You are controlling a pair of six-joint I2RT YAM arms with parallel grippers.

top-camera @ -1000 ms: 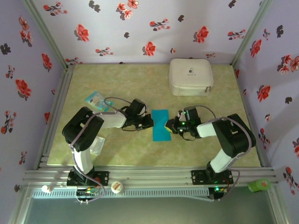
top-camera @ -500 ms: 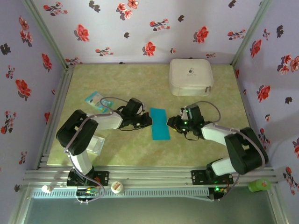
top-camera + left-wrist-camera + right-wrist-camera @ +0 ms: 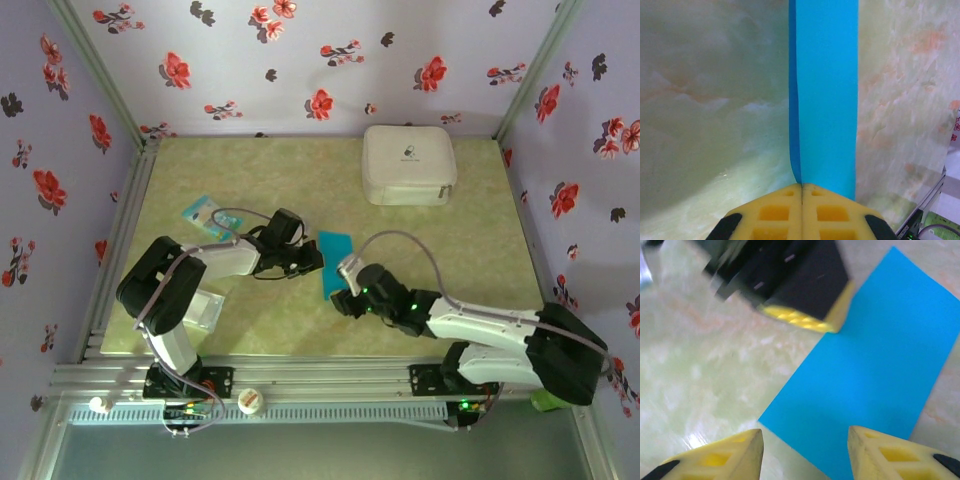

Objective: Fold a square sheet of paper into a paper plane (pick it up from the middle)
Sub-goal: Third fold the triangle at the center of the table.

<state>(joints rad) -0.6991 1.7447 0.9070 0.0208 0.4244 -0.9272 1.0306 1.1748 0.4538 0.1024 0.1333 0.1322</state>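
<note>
Table (image 3: pixel 426 263): sheet (image 3: pixel 336 256), folded to a narrow rectangle, lies flat mid-table w/ its long axis running near-to-far, slightly tilted. R gripper (image 3: pixel 805 440) is at the near short end, so the sheet lies just ahead of it. Its jaws are spread, straddling the near corner and holding nothing. L gripper (image 3: pixel 801 187) is at the left long edge, tips pressed together and apparently nipping that edge. Both are close, but R is better placed for the near end.
</note>
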